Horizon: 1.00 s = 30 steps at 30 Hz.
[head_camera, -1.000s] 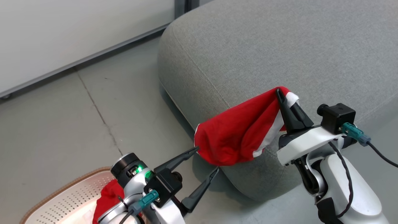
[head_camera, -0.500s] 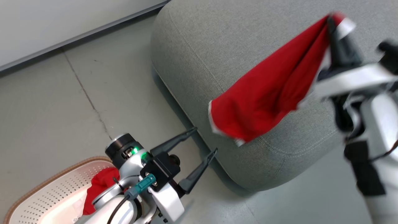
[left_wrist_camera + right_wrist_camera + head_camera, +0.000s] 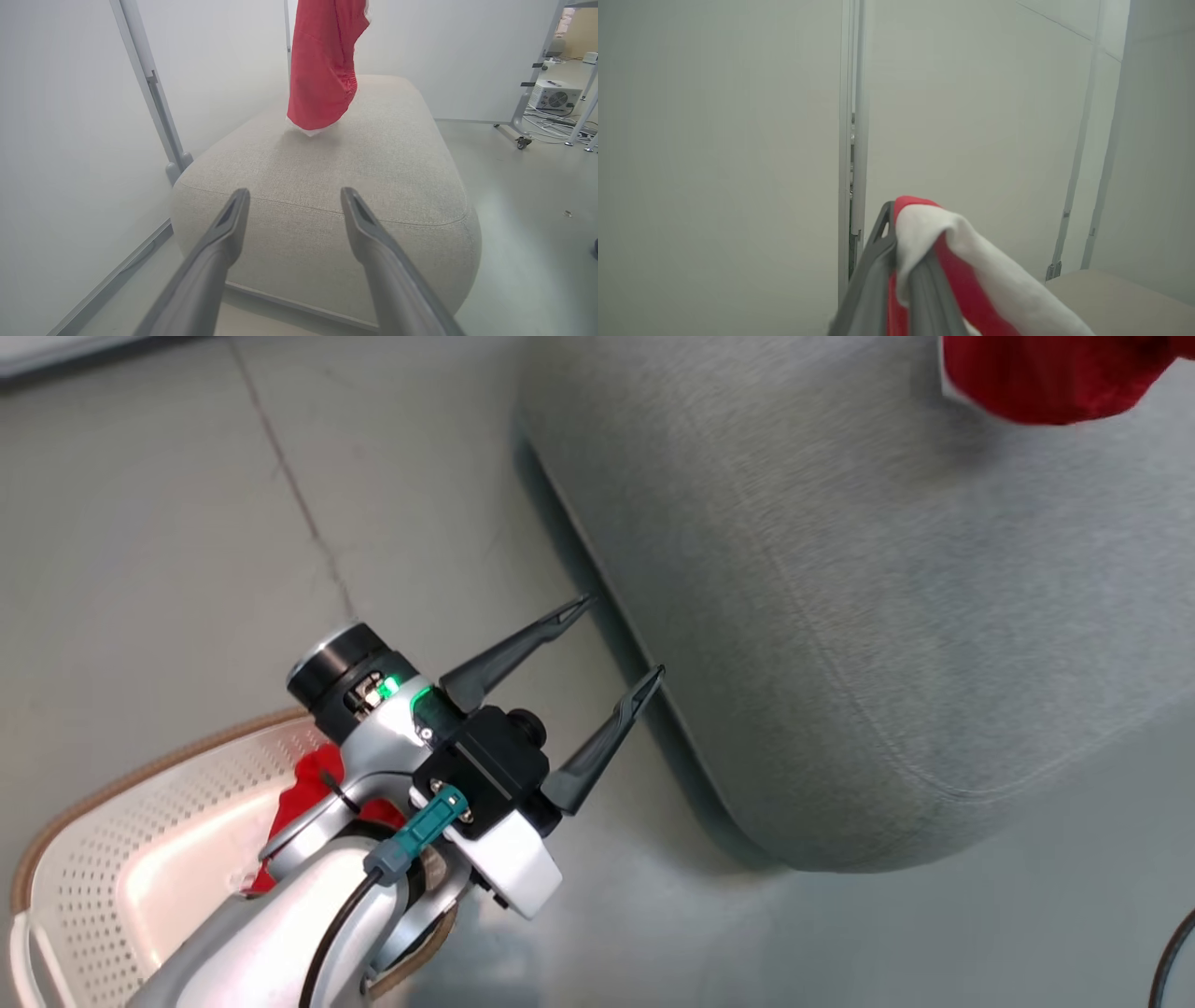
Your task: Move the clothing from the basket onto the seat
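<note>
Nearest, a red piece (image 3: 303,784) lies in the basket (image 3: 84,896); the left gripper (image 3: 624,637) hovers spread and empty. Beyond, over the seat (image 3: 840,616), the right gripper (image 3: 901,252) pinches a red garment (image 3: 322,70) by its white-striped edge. It hangs limp, likely light and soft, best gripped at a bunched fold.

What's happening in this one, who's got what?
The right gripper is shut on a red garment with white trim and holds it hanging over the grey seat. The hem is at or just above the cushion. The left gripper is open and empty beside the seat's edge. Another red piece lies in the basket, so the job is partly done.
</note>
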Tool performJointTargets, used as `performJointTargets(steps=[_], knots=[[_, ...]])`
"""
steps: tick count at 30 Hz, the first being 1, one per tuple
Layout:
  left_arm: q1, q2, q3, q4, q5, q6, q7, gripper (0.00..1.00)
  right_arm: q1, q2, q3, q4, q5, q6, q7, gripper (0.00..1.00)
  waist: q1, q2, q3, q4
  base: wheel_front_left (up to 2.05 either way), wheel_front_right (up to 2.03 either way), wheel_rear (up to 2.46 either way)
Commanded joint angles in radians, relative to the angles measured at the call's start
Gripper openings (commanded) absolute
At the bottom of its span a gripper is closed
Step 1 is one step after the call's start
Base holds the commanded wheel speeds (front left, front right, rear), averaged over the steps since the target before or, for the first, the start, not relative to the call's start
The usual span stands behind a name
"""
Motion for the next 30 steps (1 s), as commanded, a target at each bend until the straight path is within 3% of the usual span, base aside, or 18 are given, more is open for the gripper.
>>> performJointTargets(steps=[1,10,19,21,22,30], knots=[[-0.023,0.001,0.007,-0.006,0.006,0.007,0.004,1.00,0.001,-0.008,-0.005,0.020,-0.001,0.000,-0.003,0.00,0.0000,0.0000,0.067,0.053,0.00,0.00,0.00],[-0.068,0.008,0.008,-0.014,0.026,0.007,0.007,1.00,0.123,0.026,-0.086,0.155,0.030,0.000,-0.003,0.00,0.0000,0.0000,0.168,0.080,0.00,0.00,0.00],[-0.067,0.009,0.007,0.002,0.015,0.015,0.001,1.00,0.237,0.097,-0.165,0.233,0.078,0.000,-0.003,0.00,0.0000,0.0000,0.172,0.077,0.00,0.00,0.00],[-0.059,0.008,0.007,0.007,0.009,0.016,-0.005,1.00,0.256,0.099,-0.170,0.241,0.078,0.000,-0.003,0.25,0.0000,0.0000,0.159,0.078,0.00,0.00,0.00],[-0.053,0.005,0.006,0.010,0.004,0.016,-0.012,1.00,0.268,0.096,-0.171,0.236,0.072,0.000,-0.003,1.00,0.0000,0.0000,0.149,0.081,0.00,0.00,0.00],[0.014,-0.028,0.016,0.056,-0.036,0.055,-0.088,1.00,0.434,0.111,-0.175,0.157,0.012,0.000,-0.003,1.00,0.0000,0.0000,0.026,0.120,0.00,0.00,0.00]])
